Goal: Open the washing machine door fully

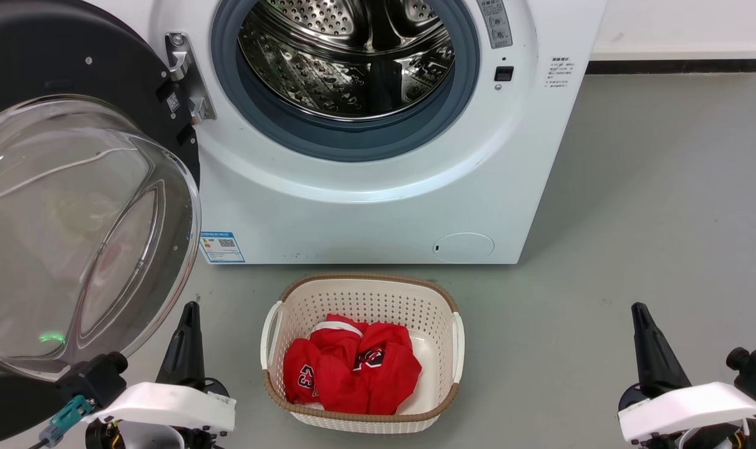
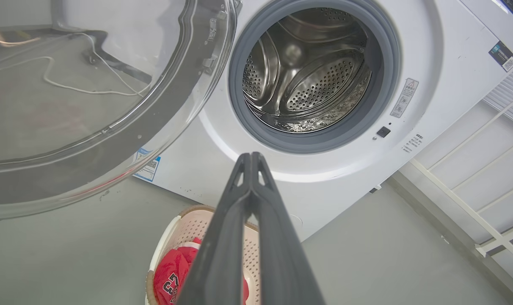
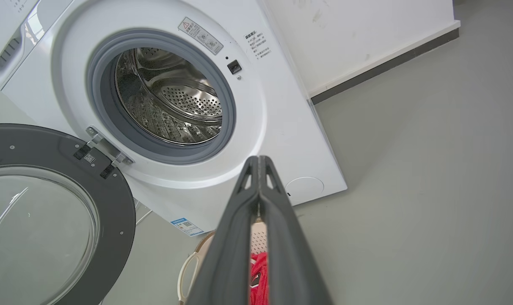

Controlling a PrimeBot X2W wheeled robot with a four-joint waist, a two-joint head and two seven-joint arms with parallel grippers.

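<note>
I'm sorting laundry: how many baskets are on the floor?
1: a cream perforated plastic basket holding red clothing, on the grey floor before the white washing machine. The open glossy black door may hide more.

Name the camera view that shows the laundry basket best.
The head view: the whole basket shows unobstructed, with the red garment inside. In the left wrist view the left gripper covers much of it; in the right wrist view the right gripper hides most of it.
</note>
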